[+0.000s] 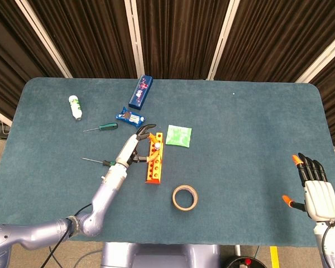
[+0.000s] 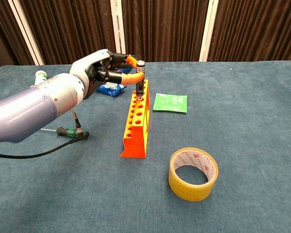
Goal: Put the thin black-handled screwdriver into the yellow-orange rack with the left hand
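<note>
The thin black-handled screwdriver [image 2: 140, 81] stands upright with its shaft in a hole near the far end of the yellow-orange rack [image 2: 135, 125]. My left hand [image 2: 103, 72] is just left of it and pinches the handle between its orange fingertips [image 2: 134, 76]. From the head view the left hand [image 1: 134, 148] lies against the rack [image 1: 153, 164], and the screwdriver's silver cap [image 1: 154, 147] shows over the rack's far part. My right hand [image 1: 318, 192] hangs at the table's near right edge, fingers spread, holding nothing.
A yellow tape roll [image 2: 193, 174] lies in front of the rack and a green packet [image 2: 170, 102] behind it to the right. Left of the rack lie a green-handled screwdriver [image 1: 107, 127], another screwdriver [image 2: 70, 132], a blue packet [image 1: 129, 117], a blue box [image 1: 140, 91] and a white bottle [image 1: 75, 106].
</note>
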Robot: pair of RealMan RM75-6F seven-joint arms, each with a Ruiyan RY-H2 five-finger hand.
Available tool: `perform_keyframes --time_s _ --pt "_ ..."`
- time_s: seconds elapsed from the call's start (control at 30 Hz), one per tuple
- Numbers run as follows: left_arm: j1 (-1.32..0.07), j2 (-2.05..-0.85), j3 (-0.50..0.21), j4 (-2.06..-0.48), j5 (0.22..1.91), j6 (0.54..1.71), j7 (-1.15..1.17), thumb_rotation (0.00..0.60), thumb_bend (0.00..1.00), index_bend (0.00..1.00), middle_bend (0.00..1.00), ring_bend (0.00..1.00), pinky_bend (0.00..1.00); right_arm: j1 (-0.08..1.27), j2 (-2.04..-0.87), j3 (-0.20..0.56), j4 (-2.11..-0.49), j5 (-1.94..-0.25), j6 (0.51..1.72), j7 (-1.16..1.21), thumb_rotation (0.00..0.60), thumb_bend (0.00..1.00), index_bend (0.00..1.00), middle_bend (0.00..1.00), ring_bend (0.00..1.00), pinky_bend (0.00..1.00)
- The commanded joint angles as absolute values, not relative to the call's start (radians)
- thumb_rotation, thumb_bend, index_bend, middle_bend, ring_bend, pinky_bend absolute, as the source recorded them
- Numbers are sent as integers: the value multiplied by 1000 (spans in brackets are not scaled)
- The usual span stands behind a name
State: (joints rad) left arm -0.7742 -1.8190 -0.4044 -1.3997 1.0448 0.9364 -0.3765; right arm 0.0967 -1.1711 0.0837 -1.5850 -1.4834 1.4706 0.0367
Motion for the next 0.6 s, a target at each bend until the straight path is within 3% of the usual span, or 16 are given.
perform_keyframes --time_s 0.03,0.6 --pt "-772 -1823 -403 -1398 1047 935 -384 600 445 714 84 0 59 98 -1170 84 -1586 -1484 1469 38 600 0 19 0 0 0" --pt "-778 -1842 -412 -1376 1049 922 -390 600 445 715 84 0 59 100 -1171 85 -1584 -1485 1468 39 600 0 20 0 0 0"
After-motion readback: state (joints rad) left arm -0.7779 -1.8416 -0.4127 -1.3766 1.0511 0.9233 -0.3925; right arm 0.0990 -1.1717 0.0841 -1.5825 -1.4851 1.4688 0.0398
